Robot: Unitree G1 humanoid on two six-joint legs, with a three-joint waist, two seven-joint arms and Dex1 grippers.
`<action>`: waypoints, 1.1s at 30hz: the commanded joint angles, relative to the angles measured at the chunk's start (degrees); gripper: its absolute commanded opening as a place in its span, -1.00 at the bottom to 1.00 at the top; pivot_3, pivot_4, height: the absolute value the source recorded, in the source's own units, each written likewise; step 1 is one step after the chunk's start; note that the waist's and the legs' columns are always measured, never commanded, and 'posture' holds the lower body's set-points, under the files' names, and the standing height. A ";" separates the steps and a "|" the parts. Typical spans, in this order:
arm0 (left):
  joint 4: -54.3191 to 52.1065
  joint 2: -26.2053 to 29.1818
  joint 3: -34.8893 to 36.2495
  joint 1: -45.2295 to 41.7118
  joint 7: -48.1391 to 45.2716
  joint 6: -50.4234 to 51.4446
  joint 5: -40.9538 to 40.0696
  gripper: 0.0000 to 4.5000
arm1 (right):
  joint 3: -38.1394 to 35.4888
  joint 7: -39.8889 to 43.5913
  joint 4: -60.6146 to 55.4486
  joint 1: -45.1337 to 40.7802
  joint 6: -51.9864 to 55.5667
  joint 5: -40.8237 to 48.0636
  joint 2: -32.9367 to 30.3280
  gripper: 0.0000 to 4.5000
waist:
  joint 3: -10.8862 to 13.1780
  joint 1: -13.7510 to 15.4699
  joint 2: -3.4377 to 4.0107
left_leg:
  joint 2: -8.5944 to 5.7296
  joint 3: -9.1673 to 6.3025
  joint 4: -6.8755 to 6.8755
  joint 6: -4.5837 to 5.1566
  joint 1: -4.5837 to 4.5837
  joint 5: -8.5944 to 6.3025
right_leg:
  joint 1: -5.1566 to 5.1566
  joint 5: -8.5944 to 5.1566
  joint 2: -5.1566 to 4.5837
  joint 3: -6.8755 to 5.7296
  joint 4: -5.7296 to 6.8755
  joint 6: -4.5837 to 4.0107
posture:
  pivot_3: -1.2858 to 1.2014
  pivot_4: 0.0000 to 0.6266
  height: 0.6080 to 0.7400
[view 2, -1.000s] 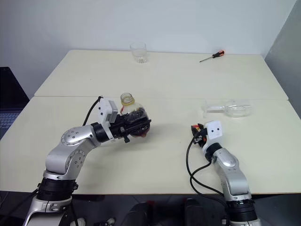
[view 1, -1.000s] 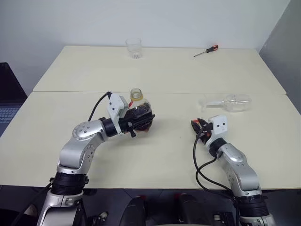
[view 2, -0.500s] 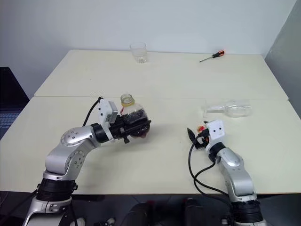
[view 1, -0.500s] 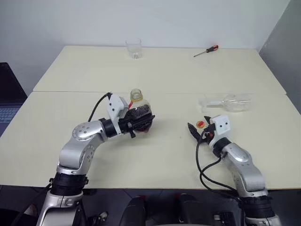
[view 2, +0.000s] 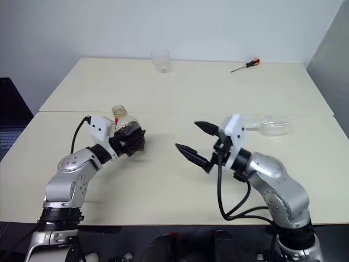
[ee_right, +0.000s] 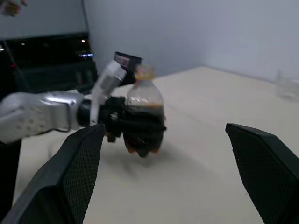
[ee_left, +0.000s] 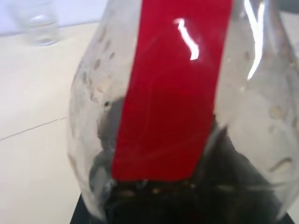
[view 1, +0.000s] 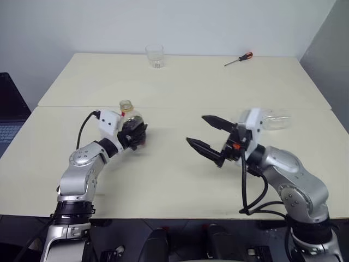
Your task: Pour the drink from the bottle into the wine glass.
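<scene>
The bottle (view 1: pixel 131 129) is a squat clear one with a red strip, a yellowish top and the dark drink (ee_right: pixel 144 122) in its belly. It stands upright, just above the table at the left. My left gripper (view 1: pixel 134 134) is shut on its belly. The red strip (ee_left: pixel 173 88) shows close up in the left wrist view. My right gripper (view 1: pixel 195 130) hangs open over the table's middle, pointing left at the bottle across a gap, with nothing between its fingers (ee_right: pixel 70 177). The wine glass (view 1: pixel 271 119) lies on its side at the right, partly hidden behind my right wrist.
A short clear tumbler (view 1: pixel 155 55) stands at the table's far edge. A red-handled screwdriver (view 1: pixel 239 59) lies at the far right. A dark laptop (view 1: pixel 6 112) sits off the table's left side. A seam (view 1: pixel 180 107) crosses the cream table.
My left gripper carried the bottle to the left. My right gripper opened wide, rose off the table and swung left toward the middle, now facing the bottle.
</scene>
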 commanded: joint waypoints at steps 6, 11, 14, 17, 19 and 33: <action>6.10 0.52 6.29 -3.37 8.47 -8.40 3.31 -0.22 | 5.46 2.45 4.58 -8.06 -0.41 0.79 4.84 0.97 | -0.04 0.16 -0.07 | -0.03 -0.02 0.02 -0.01 -0.02 0.00 | -0.01 0.00 -0.08 -0.03 -0.01 0.00 | 0.03 -0.52 1.00; 12.86 0.90 7.90 -6.06 11.33 -12.43 4.60 -0.22 | 8.23 5.21 8.45 -8.45 -3.37 -1.97 5.27 0.97 | -0.04 0.12 -0.07 | -0.02 -0.02 0.02 -0.01 -0.01 0.00 | -0.02 0.01 -0.07 -0.05 0.02 -0.01 | 0.03 -0.52 1.00; 15.41 0.97 8.33 -6.95 11.65 -13.82 4.62 -0.22 | 9.39 5.74 10.51 -8.81 -4.41 -3.96 5.21 0.97 | -0.04 0.10 -0.07 | -0.02 -0.01 0.02 -0.01 -0.01 0.00 | -0.03 0.01 -0.07 -0.04 0.02 -0.01 | 0.03 -0.52 1.00; 16.48 0.96 8.53 -7.24 11.51 -14.57 4.44 -0.22 | 9.14 4.66 11.96 -9.03 -5.01 -5.70 5.36 0.97 | -0.05 0.10 -0.08 | -0.02 -0.02 0.02 -0.01 -0.02 0.00 | -0.04 0.01 -0.07 -0.05 0.02 -0.01 | 0.03 -0.52 1.00; 16.80 0.84 8.65 -7.40 11.22 -14.65 3.98 -0.22 | 9.07 3.82 12.92 -9.26 -5.56 -7.51 5.25 0.97 | -0.05 0.10 -0.09 | -0.02 -0.02 0.02 -0.01 -0.02 0.00 | -0.03 0.01 -0.07 -0.05 0.02 -0.01 | 0.03 -0.52 1.00; 18.83 -0.18 7.98 -8.71 9.73 -14.46 2.91 -0.22 | 8.67 0.68 14.33 -8.56 -5.81 -11.84 6.86 0.97 | -0.05 0.04 -0.09 | -0.02 -0.02 0.01 -0.01 -0.01 0.00 | -0.05 0.01 -0.07 -0.05 0.04 -0.01 | 0.03 -0.52 1.00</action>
